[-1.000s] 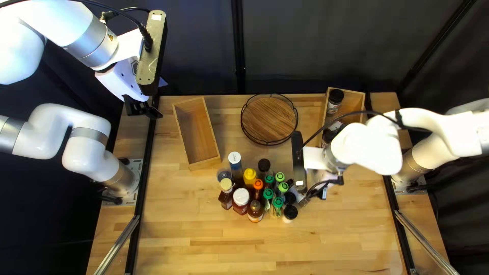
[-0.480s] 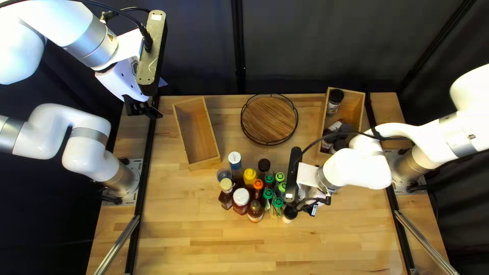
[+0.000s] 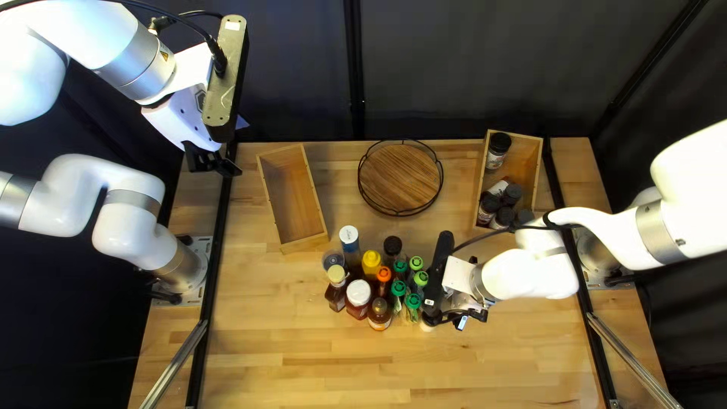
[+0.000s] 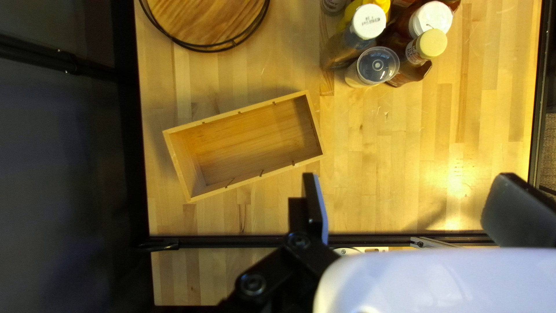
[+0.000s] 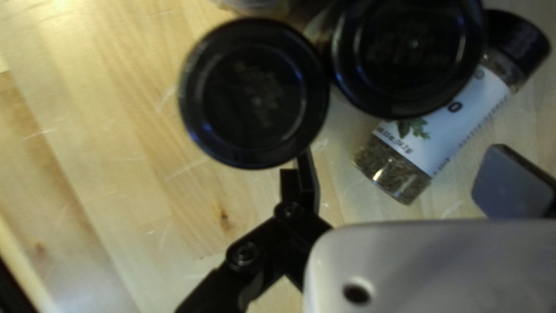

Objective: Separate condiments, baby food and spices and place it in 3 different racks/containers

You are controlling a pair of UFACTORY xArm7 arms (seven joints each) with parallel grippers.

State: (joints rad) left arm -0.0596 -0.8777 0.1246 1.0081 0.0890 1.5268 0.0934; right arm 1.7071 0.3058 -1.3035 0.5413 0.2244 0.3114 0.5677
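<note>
Our right end effector (image 5: 401, 152) was open above the table (image 5: 133, 191), with a spice jar (image 5: 434, 136) lying on its side between and below its fingers. Closing off-centre could have rolled the round glass away; one finger, right beside a black-capped jar (image 5: 255, 93), could have tipped it. Farther out, green-capped bottles (image 3: 413, 301) stood packed, easily toppled by a wrist swing. Beyond, jars crowding one end of the spice box (image 3: 524, 160) risked blocking placement. Our left end effector (image 4: 410, 178) hung open, well apart.
</note>
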